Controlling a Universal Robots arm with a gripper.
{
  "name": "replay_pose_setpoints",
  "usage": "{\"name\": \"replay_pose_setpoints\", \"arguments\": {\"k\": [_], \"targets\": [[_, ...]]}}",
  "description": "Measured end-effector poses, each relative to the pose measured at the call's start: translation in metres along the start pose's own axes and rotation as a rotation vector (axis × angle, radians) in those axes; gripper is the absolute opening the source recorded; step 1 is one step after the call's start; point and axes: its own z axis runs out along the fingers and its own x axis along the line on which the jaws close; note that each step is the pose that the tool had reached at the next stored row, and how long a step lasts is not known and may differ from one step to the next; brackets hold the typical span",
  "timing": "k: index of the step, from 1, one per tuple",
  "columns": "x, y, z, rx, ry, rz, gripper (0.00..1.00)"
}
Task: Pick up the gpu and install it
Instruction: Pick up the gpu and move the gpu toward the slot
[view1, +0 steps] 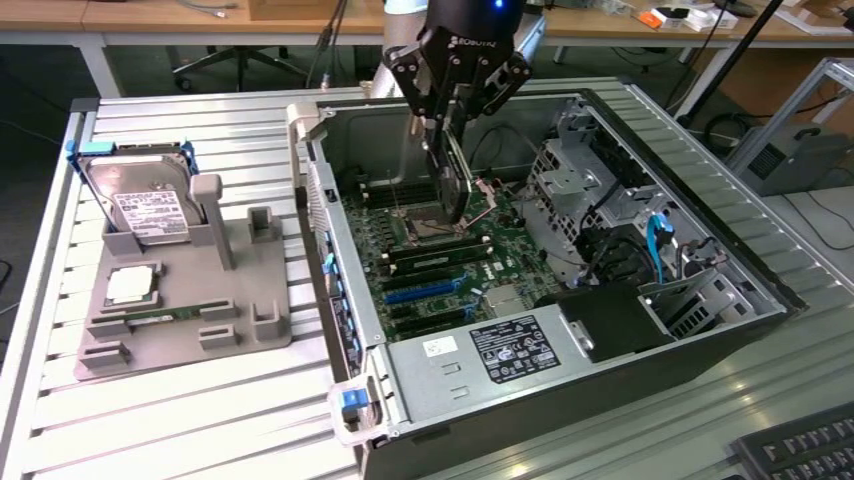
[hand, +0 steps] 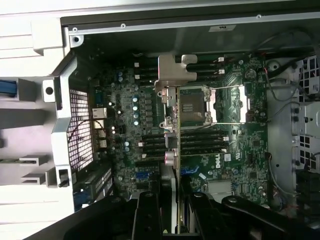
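My gripper is squeezing the gpu tight. The card hangs just under my fingers, over the motherboard. It looks thin, stiff, light and easy to break, so I think holding its top edge is best.

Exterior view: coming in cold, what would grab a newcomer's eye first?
First, the gripper holding the gpu on edge over the motherboard inside the open computer case. Next, at the exterior view's left, the grey holder with a hard drive standing in it.
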Motion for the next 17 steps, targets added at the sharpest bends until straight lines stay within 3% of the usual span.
{"name": "replay_pose_setpoints", "arguments": {"k": [17], "targets": [[-0.024, 0.0017, 0.0107, 0.0048, -0.0003, -0.007, 0.27]]}}
